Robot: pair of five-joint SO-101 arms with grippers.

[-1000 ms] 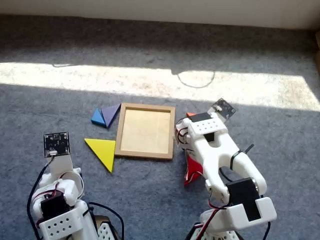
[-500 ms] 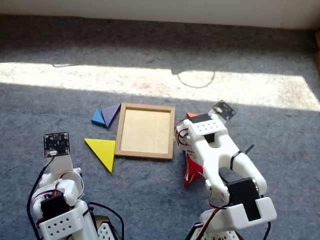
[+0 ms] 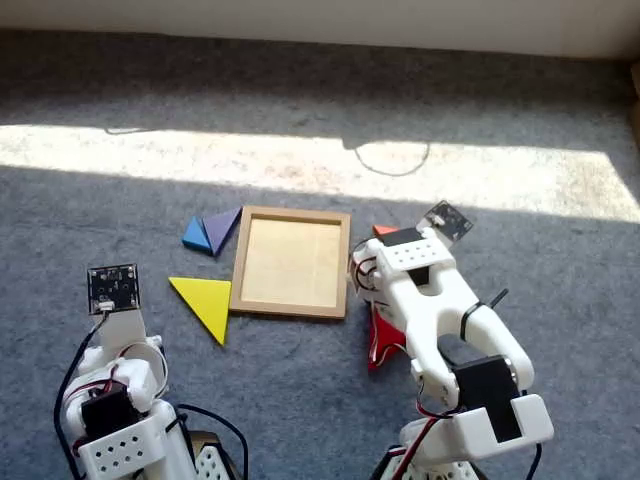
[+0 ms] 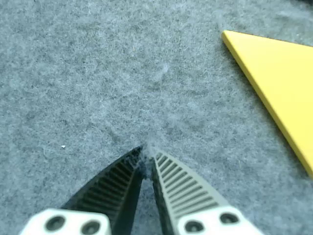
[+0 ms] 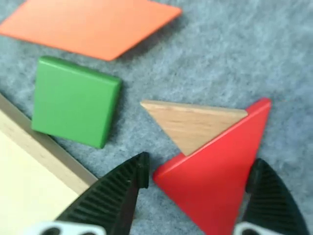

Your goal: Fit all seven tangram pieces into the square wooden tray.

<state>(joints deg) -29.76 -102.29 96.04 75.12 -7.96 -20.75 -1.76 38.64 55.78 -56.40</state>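
The square wooden tray (image 3: 291,302) lies on the grey carpet with nothing in it. A yellow triangle (image 3: 205,303) (image 4: 286,81), a blue triangle (image 3: 195,235) and a purple triangle (image 3: 223,227) lie on its left. On its right, under the right arm, lie a red triangle (image 3: 385,335) (image 5: 215,178), a plain wooden triangle (image 5: 193,122), a green square (image 5: 73,101) and an orange parallelogram (image 3: 383,230) (image 5: 93,24). My right gripper (image 5: 198,178) is open, its jaws on either side of the red triangle. My left gripper (image 4: 146,156) is shut over bare carpet near the yellow triangle.
A tray edge (image 5: 46,154) lies beside the green square. A thin cable loop (image 3: 390,158) lies on the sunlit carpet strip behind the tray. Bare carpet stretches in front of the tray between the two arm bases.
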